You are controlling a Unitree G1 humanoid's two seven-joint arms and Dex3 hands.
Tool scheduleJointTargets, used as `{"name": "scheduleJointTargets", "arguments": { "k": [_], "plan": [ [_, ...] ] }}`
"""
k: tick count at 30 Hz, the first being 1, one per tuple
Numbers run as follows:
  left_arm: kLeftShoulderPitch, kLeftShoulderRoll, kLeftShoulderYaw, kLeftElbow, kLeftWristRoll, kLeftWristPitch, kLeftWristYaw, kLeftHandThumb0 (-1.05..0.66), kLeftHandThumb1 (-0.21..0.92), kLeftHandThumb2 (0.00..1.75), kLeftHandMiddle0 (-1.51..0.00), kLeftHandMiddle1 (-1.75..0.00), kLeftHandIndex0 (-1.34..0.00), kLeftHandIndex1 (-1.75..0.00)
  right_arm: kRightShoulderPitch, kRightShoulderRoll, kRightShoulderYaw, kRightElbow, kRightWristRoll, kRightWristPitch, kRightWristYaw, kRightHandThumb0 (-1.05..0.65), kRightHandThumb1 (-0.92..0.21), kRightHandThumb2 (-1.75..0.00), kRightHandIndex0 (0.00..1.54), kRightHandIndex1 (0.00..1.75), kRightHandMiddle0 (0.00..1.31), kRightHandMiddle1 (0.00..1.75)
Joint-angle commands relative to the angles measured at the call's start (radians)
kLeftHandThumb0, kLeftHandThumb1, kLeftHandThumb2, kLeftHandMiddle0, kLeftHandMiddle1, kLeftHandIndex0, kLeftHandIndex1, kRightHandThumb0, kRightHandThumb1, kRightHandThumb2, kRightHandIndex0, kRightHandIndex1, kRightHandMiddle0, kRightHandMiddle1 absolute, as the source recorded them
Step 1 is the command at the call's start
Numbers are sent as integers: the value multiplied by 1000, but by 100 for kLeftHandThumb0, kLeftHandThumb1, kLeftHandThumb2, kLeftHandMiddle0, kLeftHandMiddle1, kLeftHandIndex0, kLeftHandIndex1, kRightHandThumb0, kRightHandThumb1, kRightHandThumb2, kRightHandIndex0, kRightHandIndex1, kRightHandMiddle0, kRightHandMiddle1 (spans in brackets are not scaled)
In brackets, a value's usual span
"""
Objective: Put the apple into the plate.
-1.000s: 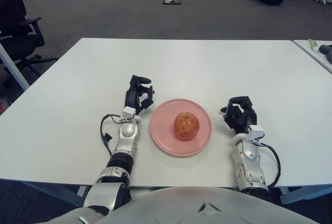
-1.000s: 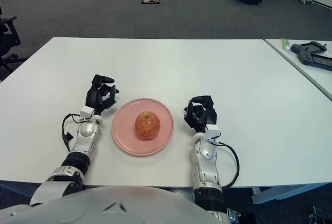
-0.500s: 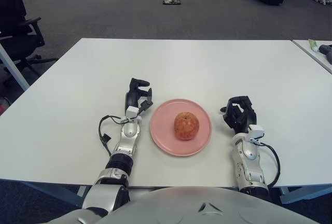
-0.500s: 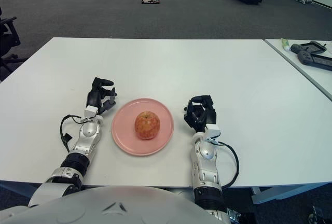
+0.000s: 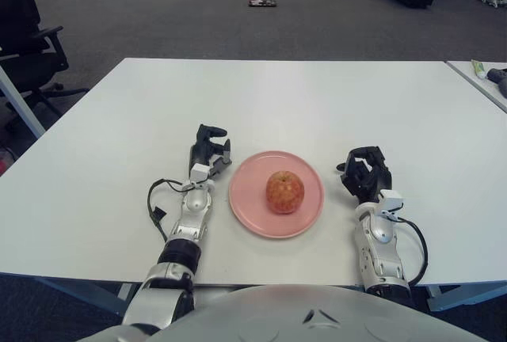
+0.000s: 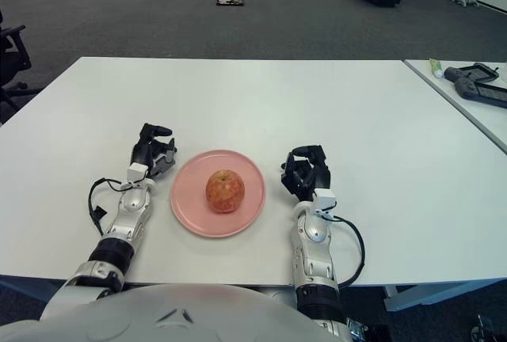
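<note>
right now the apple (image 5: 284,191) sits upright in the middle of the pink plate (image 5: 247,207), which lies on the white table (image 5: 277,96) near the lower centre of the frame. my left hand (image 5: 208,150) rests on the table just beside the plate's left rim, fingers curled in and holding nothing, with a black cable (image 5: 155,203) looping by its wrist. my right hand (image 5: 364,174) lies on the table to the right of the plate, a little apart from the rim, fingers curled as well and gripping nothing. neither hand touches the apple. at the upper left of the frame a black office chair (image 5: 28,41) stands on the grey carpet, and a second table edge (image 6: 463,81) shows at the right side.
</note>
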Motion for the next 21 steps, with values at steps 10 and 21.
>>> {"name": "scheduleJointTargets", "arguments": {
  "k": [10,21],
  "plan": [
    [98,6,24,-17,-70,100,-66,-39,66,90,-59,-165,-36,-175,-17,12,-7,26,10,16,8,-38,-69,-84,54,153,33,175],
    [133,14,29,-62,-85,84,-78,-39,67,88,-55,-164,-35,-175,-18,10,-6,22,7,12,13,-38,-68,-85,55,153,34,175]
  ]
}}
